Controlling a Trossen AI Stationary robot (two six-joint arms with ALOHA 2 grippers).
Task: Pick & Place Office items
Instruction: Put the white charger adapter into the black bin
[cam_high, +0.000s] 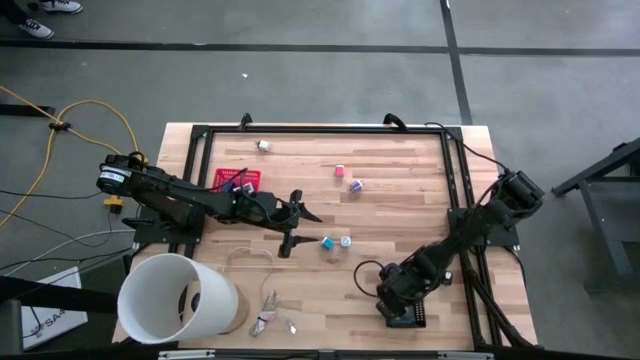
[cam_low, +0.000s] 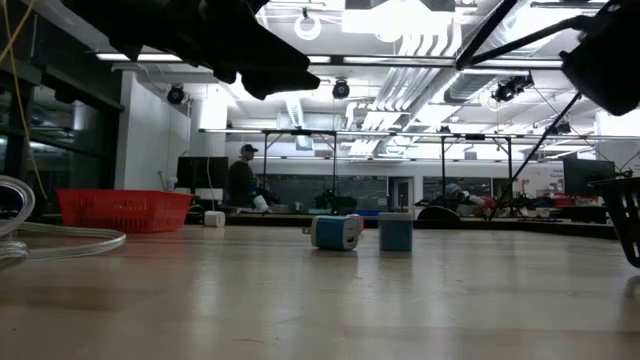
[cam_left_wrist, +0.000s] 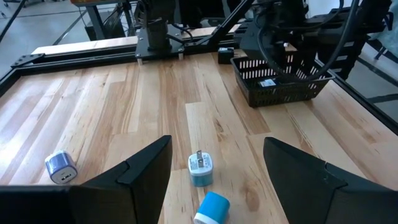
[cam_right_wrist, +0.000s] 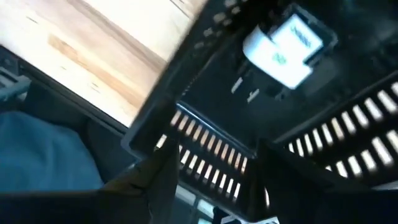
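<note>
The office items lie scattered on the wooden table. A teal-and-white plug piece (cam_left_wrist: 200, 169) and a blue block (cam_left_wrist: 211, 208) lie side by side near the middle, also seen in the low view as the teal piece (cam_low: 335, 232) and blue block (cam_low: 395, 232). A pink piece (cam_high: 340, 171), a purple piece (cam_high: 356, 185) and a white piece (cam_high: 263, 146) lie farther back. My left gripper (cam_left_wrist: 217, 149) is open, hovering just left of the teal and blue pair (cam_high: 335, 243). My right gripper (cam_right_wrist: 214, 180) is open above the black basket (cam_right_wrist: 205, 74), where a white plug piece (cam_right_wrist: 286, 46) lies.
A red basket (cam_high: 238, 180) stands behind the left arm. A big white tub (cam_high: 180, 298) lies at the near left corner, beside a pale wire loop (cam_high: 250, 255) and a silvery clump (cam_high: 268, 318). A black frame (cam_high: 455, 180) borders the table. A person (cam_low: 240, 180) stands far off in the room.
</note>
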